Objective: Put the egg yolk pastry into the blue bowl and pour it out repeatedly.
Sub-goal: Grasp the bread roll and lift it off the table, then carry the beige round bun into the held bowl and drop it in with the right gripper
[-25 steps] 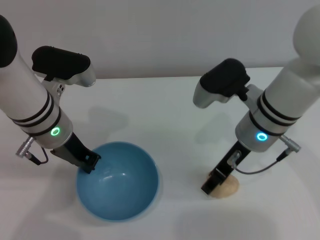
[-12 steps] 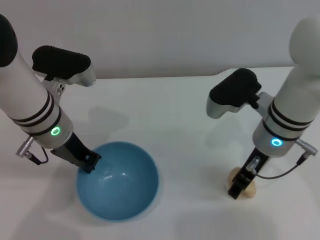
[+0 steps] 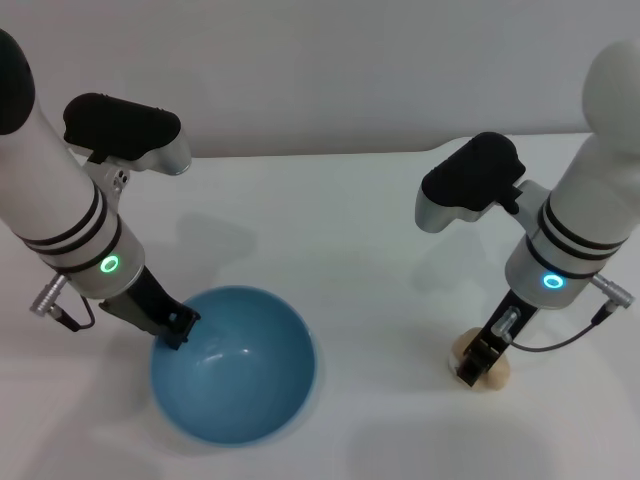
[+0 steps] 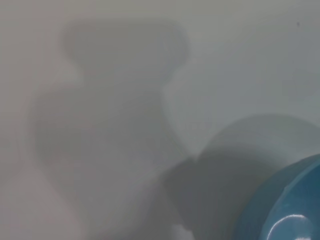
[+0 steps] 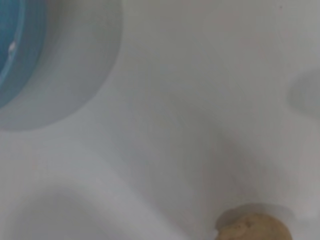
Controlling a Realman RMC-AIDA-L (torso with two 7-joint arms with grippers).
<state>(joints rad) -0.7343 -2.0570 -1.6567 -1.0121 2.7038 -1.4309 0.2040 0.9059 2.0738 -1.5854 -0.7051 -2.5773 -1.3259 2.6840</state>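
Note:
The blue bowl (image 3: 240,372) stands empty on the white table at the front left; it also shows in the left wrist view (image 4: 290,210) and the right wrist view (image 5: 9,50). My left gripper (image 3: 177,328) is shut on its far-left rim. The egg yolk pastry (image 3: 496,378), a small tan ball, sits low at the table surface at the front right, well apart from the bowl. My right gripper (image 3: 472,368) reaches down onto it and is closing around it. The right wrist view shows the pastry (image 5: 255,227) at the picture's edge.
The white table (image 3: 340,230) spreads between and behind both arms, up to a pale wall at the back. A cable hangs from each wrist, left (image 3: 60,310) and right (image 3: 570,335).
My right gripper has moved to the right, away from the bowl, and the pastry has gone with it. The left gripper and the bowl have barely moved.

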